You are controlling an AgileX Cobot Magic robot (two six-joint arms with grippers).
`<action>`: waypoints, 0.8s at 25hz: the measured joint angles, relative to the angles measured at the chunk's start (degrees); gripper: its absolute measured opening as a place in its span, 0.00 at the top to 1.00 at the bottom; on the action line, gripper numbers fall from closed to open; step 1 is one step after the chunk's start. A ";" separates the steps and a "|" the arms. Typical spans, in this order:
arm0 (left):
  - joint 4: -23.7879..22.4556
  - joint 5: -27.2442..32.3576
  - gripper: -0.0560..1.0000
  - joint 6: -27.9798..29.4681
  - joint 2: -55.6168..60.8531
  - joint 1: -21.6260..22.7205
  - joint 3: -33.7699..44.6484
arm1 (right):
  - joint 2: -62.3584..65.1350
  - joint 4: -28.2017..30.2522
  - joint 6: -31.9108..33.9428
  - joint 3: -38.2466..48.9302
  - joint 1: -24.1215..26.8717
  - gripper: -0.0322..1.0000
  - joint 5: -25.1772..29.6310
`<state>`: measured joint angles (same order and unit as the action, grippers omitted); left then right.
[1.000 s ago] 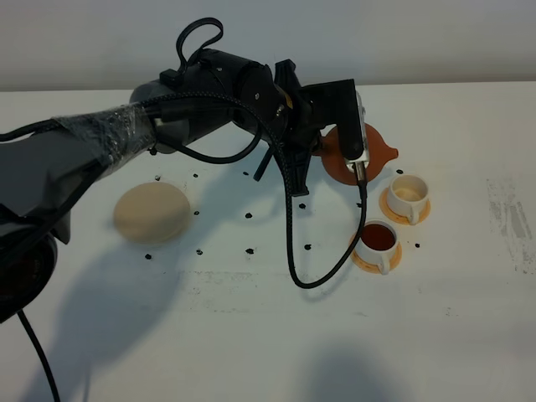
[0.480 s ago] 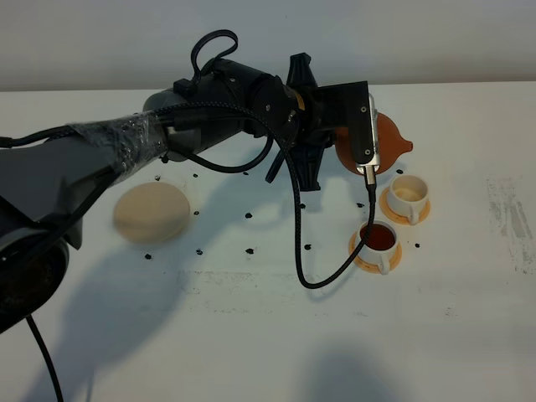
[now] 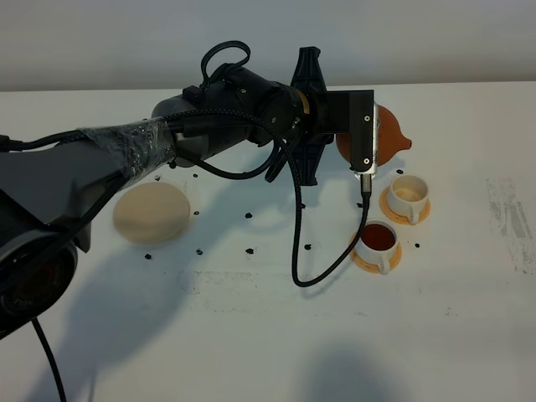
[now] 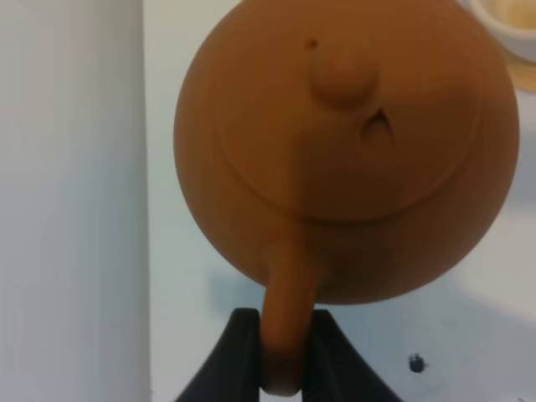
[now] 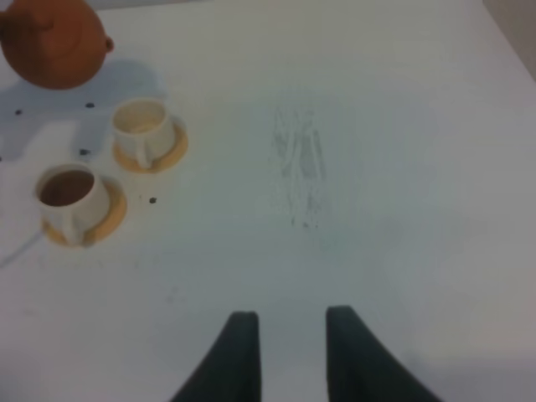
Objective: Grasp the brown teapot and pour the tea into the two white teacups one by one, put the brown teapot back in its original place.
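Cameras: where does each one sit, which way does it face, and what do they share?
Exterior high: mounted high, looking down on the table; shows the left arm holding the teapot by the cups.
Left wrist: on the left arm, facing the teapot's lid; left gripper clamps its handle.
Right wrist: on the right arm, facing across the table at cups and teapot; right gripper, parted, shows.
Shared: all three see the teapot.
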<state>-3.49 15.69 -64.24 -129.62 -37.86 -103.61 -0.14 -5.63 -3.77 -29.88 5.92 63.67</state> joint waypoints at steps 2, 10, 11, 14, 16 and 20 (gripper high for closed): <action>-0.29 -0.59 0.86 -0.40 -0.38 0.00 0.00 | 0.00 0.00 0.00 0.00 0.00 0.76 0.00; -0.29 -1.14 0.86 -6.13 -1.52 -0.20 0.00 | 0.00 0.00 0.00 0.00 0.00 0.76 0.00; -0.29 -1.53 0.86 -6.88 -1.52 -0.27 0.00 | 0.00 0.00 0.00 0.00 0.00 0.76 0.00; -0.35 -2.08 0.86 -8.66 -1.52 -0.60 0.00 | 0.00 0.00 0.00 0.00 0.00 0.76 0.00; -0.54 -2.13 0.86 -9.73 -1.52 -0.84 0.00 | 0.00 0.00 0.00 0.00 0.00 0.76 0.00; -1.61 -2.18 0.86 -12.13 -1.52 -1.04 0.00 | 0.00 0.00 0.00 0.00 0.00 0.76 0.00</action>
<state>-5.10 13.51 -76.36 -131.14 -38.90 -103.61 -0.14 -5.63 -3.77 -29.88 5.92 63.67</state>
